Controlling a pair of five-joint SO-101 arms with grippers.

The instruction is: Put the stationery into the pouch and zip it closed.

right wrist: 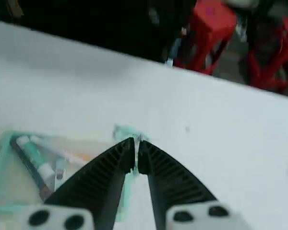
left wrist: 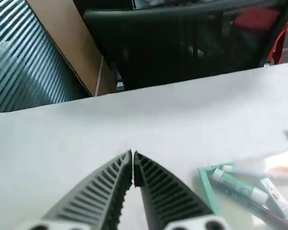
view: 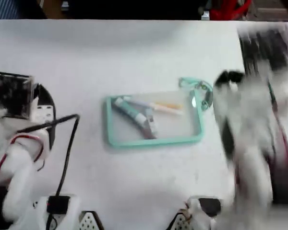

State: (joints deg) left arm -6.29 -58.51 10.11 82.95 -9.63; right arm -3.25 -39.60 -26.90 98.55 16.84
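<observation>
White table (view: 134,48), black cable (view: 66,153) near pouch (view: 153,142)

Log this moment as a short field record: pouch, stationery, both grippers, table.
pouch: clear with teal edging, lying flat mid-table
stationery: pens and a stick-shaped tube, within the pouch's outline, seemingly inside
zip: open or closed cannot be told
left gripper: jaws shut, over bare table, apart from the pouch
right gripper: jaws shut, tips at the teal tab on the pouch's corner; whether they pinch it cannot be told
table: white
</observation>
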